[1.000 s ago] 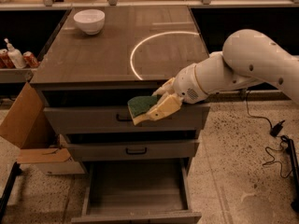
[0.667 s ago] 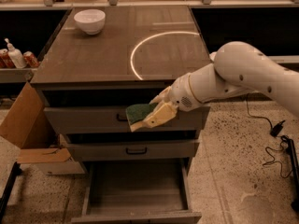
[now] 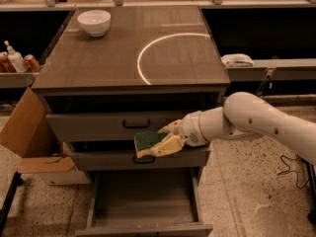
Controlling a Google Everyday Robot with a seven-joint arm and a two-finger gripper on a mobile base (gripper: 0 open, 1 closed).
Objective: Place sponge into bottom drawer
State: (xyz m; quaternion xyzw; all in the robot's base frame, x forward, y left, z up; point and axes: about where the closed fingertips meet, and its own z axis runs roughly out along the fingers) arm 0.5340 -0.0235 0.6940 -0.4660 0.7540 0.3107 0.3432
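My gripper [image 3: 158,141] is shut on the sponge [image 3: 147,140], whose dark green layer faces up with yellow foam below. It hangs in front of the middle drawer's handle, above the open bottom drawer [image 3: 143,197]. That drawer is pulled out toward me, showing a wide flat grey floor and side walls. My white arm reaches in from the right.
A white bowl [image 3: 94,21] stands on the cabinet top [image 3: 98,58] at the back left. The two upper drawers with black handles [image 3: 137,125] are closed. An open cardboard box [image 3: 27,132] sits left of the cabinet. Bottles [image 3: 14,58] stand on a left shelf.
My gripper has moved down and slightly left with the sponge, from level with the top drawer to the middle drawer's front, closer above the open bottom drawer.
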